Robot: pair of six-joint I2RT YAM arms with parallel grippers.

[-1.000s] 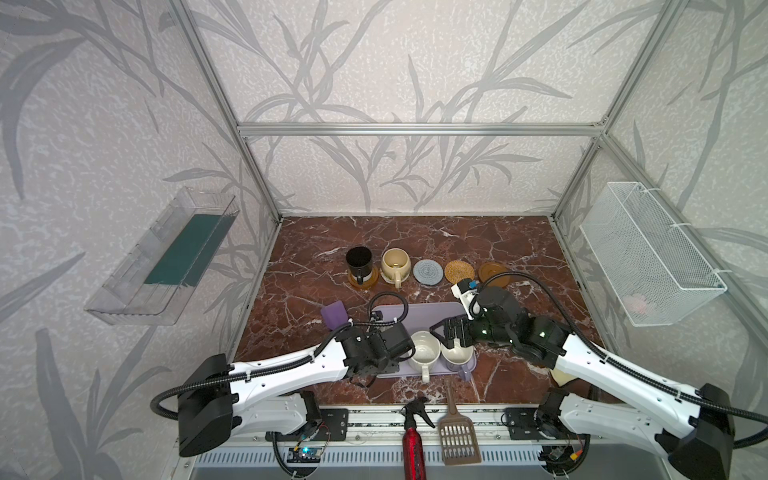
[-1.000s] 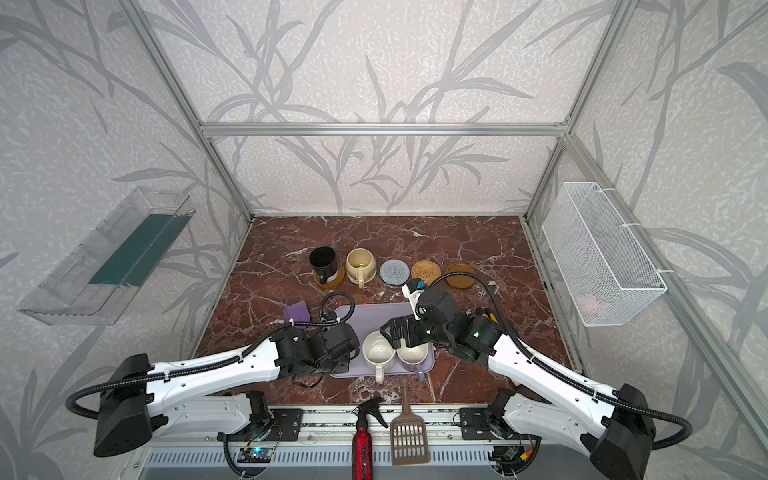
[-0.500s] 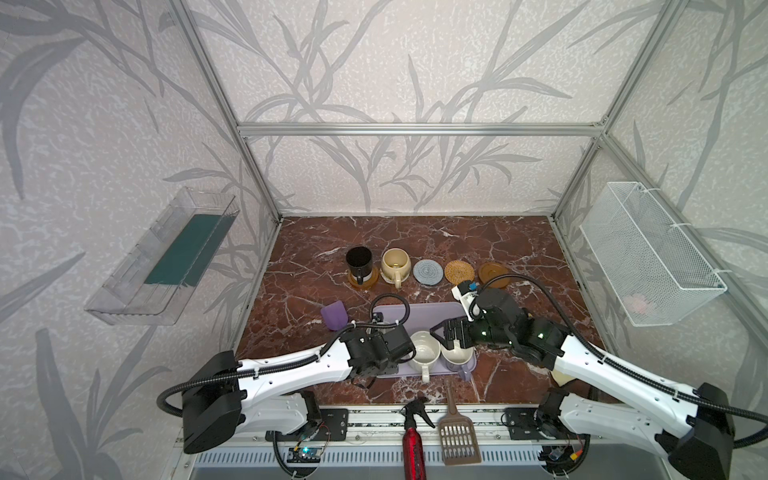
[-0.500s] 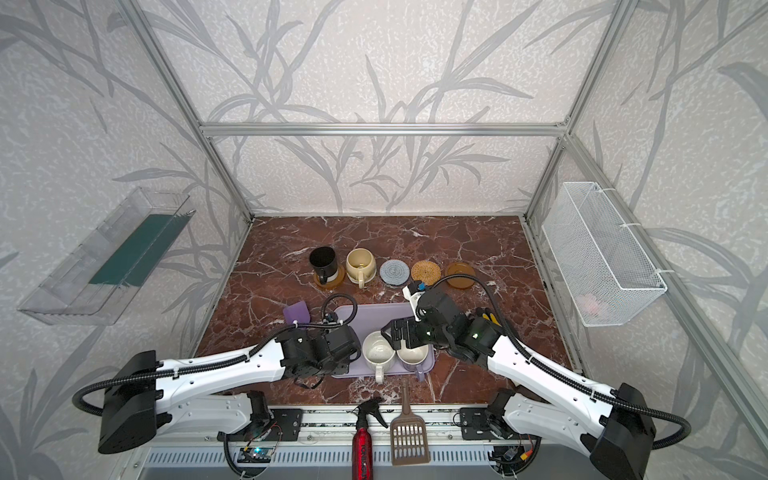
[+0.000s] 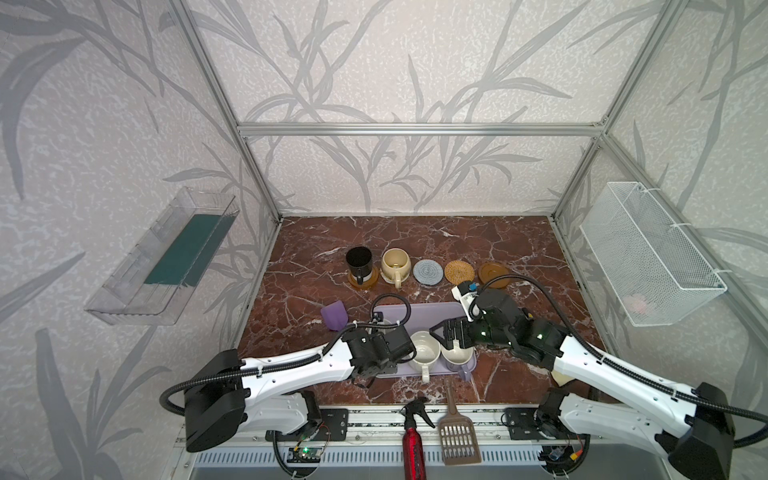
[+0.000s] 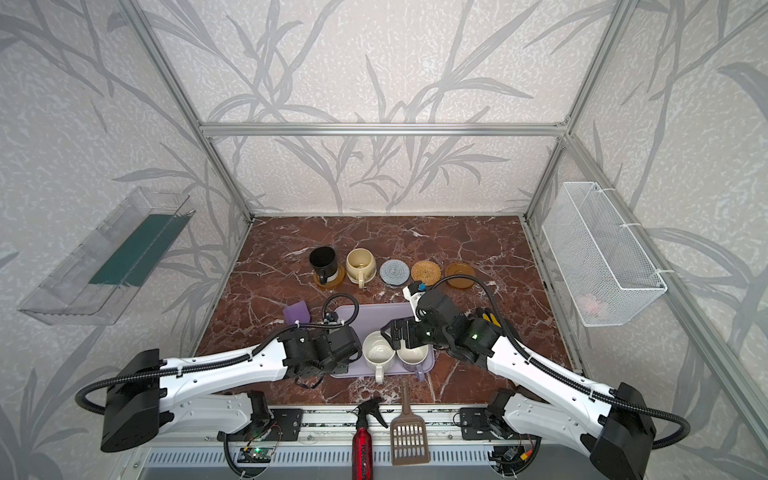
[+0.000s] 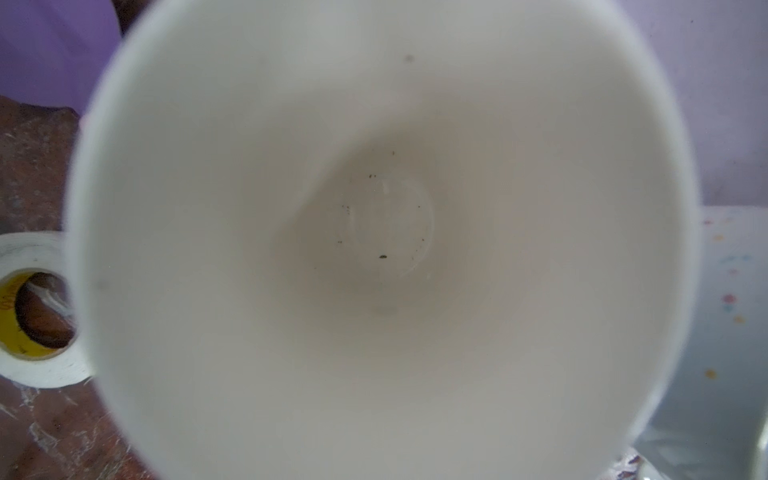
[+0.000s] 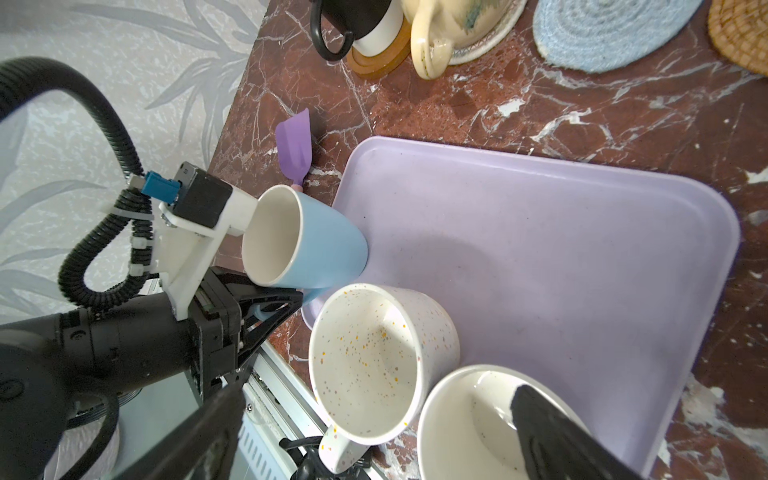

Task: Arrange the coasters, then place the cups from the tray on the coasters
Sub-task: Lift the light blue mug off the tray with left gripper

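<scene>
Five coasters lie in a row across the middle of both top views. A brown coaster [image 5: 365, 281] sits under the black cup [image 5: 358, 258], with the beige cup [image 5: 394, 262] next to it. To their right are a grey-blue coaster [image 5: 428, 272], a rattan coaster [image 5: 459, 272] and a second brown coaster [image 5: 493, 274], all three uncovered. In the lower centre, the lavender tray [image 5: 419, 318] holds a speckled white cup [image 5: 424, 353] and a lavender cup [image 5: 457, 357] side by side at its near edge. The right gripper [image 5: 446, 336] hangs wide open over the lavender cup. The left arm [image 5: 291, 370] reaches to the tray's left end.

The left wrist view is filled by the white inside of the blue cup [image 7: 374, 249], its rim blurred. A tape roll [image 7: 37, 311] lies beside it on the marble.

In the right wrist view, the left gripper [image 8: 270, 309] is clamped on the blue cup's handle. The cup stands upright, with its base at the tray's edge. The beige cup rests on a cream coaster [image 8: 488, 41].
</scene>
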